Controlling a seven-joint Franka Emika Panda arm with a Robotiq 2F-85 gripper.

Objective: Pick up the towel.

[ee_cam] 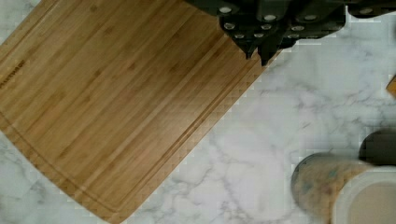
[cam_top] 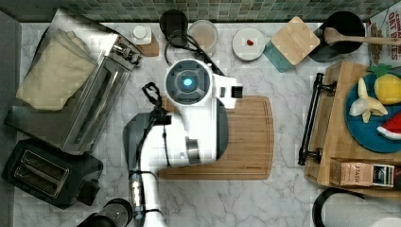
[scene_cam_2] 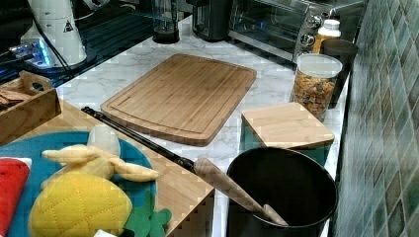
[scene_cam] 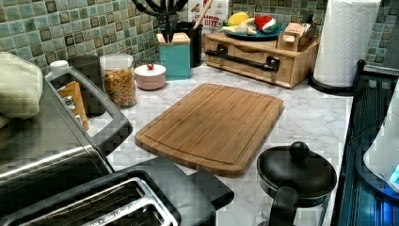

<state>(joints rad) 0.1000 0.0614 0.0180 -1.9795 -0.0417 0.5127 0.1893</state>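
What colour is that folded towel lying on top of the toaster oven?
The towel is a plain cream-beige, with no pattern; it shows best in the top view.

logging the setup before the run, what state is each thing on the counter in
towel: folded, lying on top of the toaster oven, untouched
toaster oven: door shut
cutting board: flat on the counter, nothing on it
cereal jar: lid on, nearly full
toaster: slots empty
black utensil pot: open, wooden spoon leaning inside
paper towel roll: upright
pincer: above the cutting board's corner, holding nothing
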